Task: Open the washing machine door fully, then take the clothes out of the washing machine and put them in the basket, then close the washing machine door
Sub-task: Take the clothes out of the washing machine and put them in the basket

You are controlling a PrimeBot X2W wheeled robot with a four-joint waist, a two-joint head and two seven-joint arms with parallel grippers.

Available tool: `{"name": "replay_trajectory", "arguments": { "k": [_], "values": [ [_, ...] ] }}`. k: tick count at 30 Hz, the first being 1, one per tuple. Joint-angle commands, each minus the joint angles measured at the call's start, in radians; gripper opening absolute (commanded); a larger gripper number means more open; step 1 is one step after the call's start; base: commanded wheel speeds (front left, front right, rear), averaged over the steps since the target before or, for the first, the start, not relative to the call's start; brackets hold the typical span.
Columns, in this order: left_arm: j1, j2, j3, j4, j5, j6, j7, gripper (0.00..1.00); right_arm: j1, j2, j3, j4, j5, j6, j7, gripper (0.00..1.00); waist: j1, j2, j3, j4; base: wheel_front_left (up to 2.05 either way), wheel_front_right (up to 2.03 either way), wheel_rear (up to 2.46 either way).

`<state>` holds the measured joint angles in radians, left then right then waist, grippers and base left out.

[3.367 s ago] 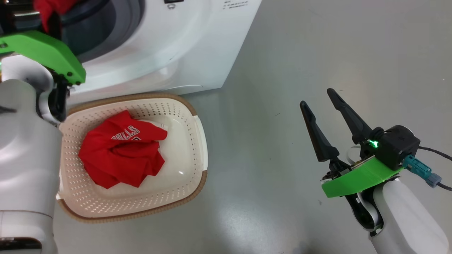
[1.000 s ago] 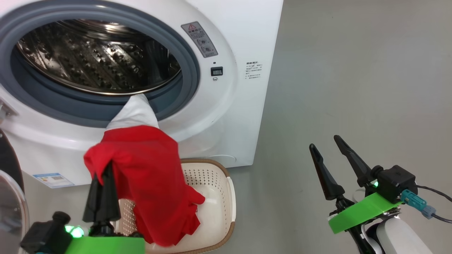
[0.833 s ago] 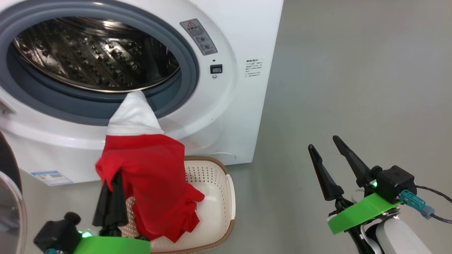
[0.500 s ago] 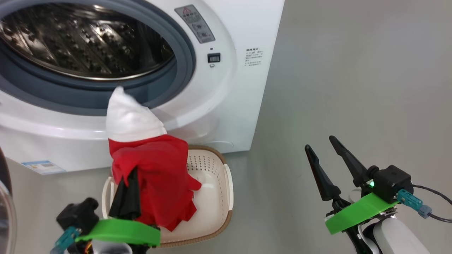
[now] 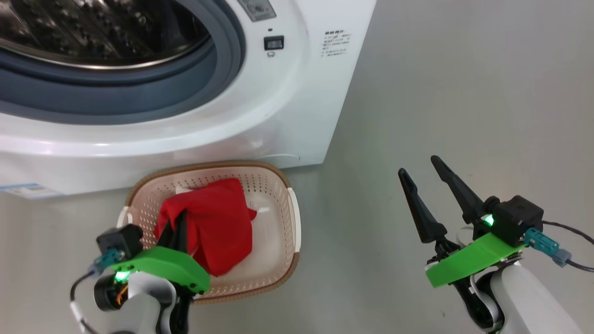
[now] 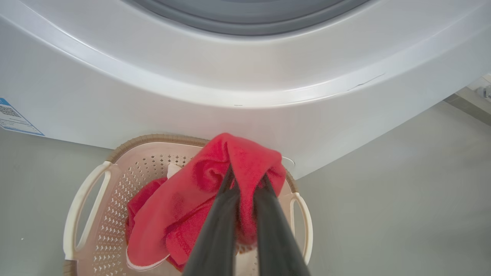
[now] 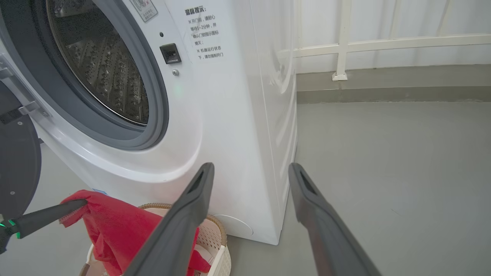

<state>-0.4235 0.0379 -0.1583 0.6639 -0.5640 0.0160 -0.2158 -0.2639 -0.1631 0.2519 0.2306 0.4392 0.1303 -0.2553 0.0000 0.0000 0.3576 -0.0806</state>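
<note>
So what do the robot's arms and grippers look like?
The left gripper and right gripper each have two long tapering black fingers, a bright green bracket, a black block with a green light, and a teal plug with dark cable. Forearms are glossy white.

the left fingers (image 6: 216, 230) have lowered the red clothes (image 5: 222, 222) away from the washing machine (image 5: 232, 125) and down into the basket (image 5: 209, 163).

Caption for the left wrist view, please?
Shut on a red garment, the left hand holds it over the basket before the washing machine.
</note>
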Motion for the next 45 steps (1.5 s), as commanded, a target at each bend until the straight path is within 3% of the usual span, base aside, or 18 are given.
{"name": "replay_trajectory", "arguments": {
  "k": [1, 12, 26, 27, 29, 30, 31, 45],
  "values": [
    [-0.040, 0.013, 0.019, 0.029, -0.003, -0.012, 0.015, 0.00, -0.020, -0.014, 0.025, -0.020, 0.008, 0.000, -0.006, 1.00, 0.0000, 0.0000, 0.035, -0.003, 0.00, 0.00, 0.00],
    [-0.210, 0.018, -0.020, 0.325, -0.008, -0.067, 0.079, 0.00, -0.074, -0.014, 0.046, -0.020, 0.018, 0.000, -0.006, 1.00, 0.0000, 0.0000, 0.128, -0.015, 0.00, 0.00, 0.00],
    [-0.334, 0.019, -0.080, 0.560, 0.023, -0.090, 0.076, 0.00, -0.112, -0.014, 0.071, -0.009, 0.027, 0.000, -0.006, 1.00, 0.0000, 0.0000, 0.195, -0.053, 0.00, 0.00, 0.00],
    [-0.337, 0.019, -0.085, 0.568, 0.026, -0.088, 0.073, 0.09, -0.112, -0.015, 0.071, -0.008, 0.027, 0.000, -0.006, 1.00, 0.0000, 0.0000, 0.195, -0.054, 0.00, 0.00, 0.00],
    [-0.341, 0.019, -0.090, 0.580, 0.027, -0.084, 0.064, 0.43, -0.112, -0.016, 0.070, -0.006, 0.028, 0.000, -0.006, 1.00, 0.0000, 0.0000, 0.194, -0.054, 0.00, 0.00, 0.00],
    [-0.343, 0.018, -0.092, 0.584, 0.028, -0.080, 0.058, 0.66, -0.111, -0.016, 0.068, -0.005, 0.028, 0.000, -0.006, 1.00, 0.0000, 0.0000, 0.191, -0.052, 0.00, 0.00, 0.00],
    [-0.346, 0.018, -0.092, 0.586, 0.026, -0.078, 0.048, 1.00, -0.110, -0.016, 0.066, -0.003, 0.028, 0.000, -0.006, 1.00, 0.0000, 0.0000, 0.188, -0.050, 0.00, 0.00, 0.00],
    [-0.292, 0.013, -0.105, 0.536, 0.012, -0.087, -0.042, 1.00, -0.084, -0.010, 0.040, 0.033, -0.006, 0.000, -0.006, 1.00, 0.0000, 0.0000, 0.067, -0.012, 0.00, 0.00, 0.00]
  ]
}}
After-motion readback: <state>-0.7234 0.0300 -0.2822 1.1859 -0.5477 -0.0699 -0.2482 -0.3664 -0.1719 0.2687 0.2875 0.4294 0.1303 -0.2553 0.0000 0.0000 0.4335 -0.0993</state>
